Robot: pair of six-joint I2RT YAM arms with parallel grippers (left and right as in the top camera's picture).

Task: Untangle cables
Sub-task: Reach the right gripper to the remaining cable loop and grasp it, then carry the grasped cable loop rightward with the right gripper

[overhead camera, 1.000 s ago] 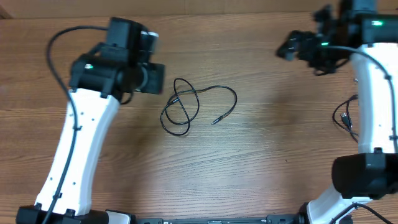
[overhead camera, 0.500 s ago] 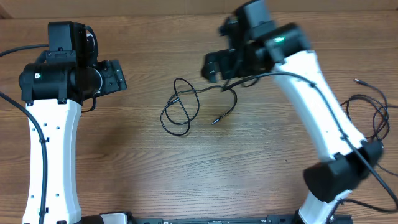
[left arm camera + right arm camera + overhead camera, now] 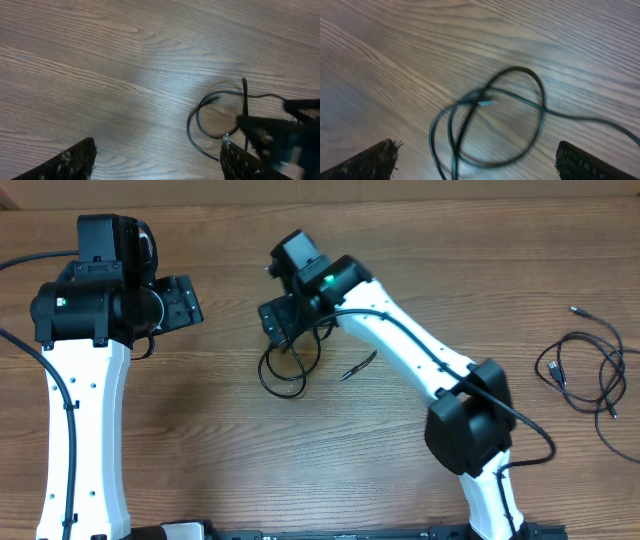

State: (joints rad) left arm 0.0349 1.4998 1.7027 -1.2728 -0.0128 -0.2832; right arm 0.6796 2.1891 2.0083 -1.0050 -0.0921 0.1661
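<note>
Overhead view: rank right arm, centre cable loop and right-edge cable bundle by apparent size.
Largest: right arm, though nearer the camera.
Then right-edge cable bundle and centre cable loop: alike; loop partly hidden, unranked.

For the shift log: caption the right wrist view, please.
Open right gripper hovers over a looped black cable on the wood table.

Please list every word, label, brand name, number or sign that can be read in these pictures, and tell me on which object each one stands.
None: no word, number, brand or sign can be read in any view.
The left arm and the right arm each show only a small green light, no lettering.
The cables and the wooden table carry no visible marks.
</note>
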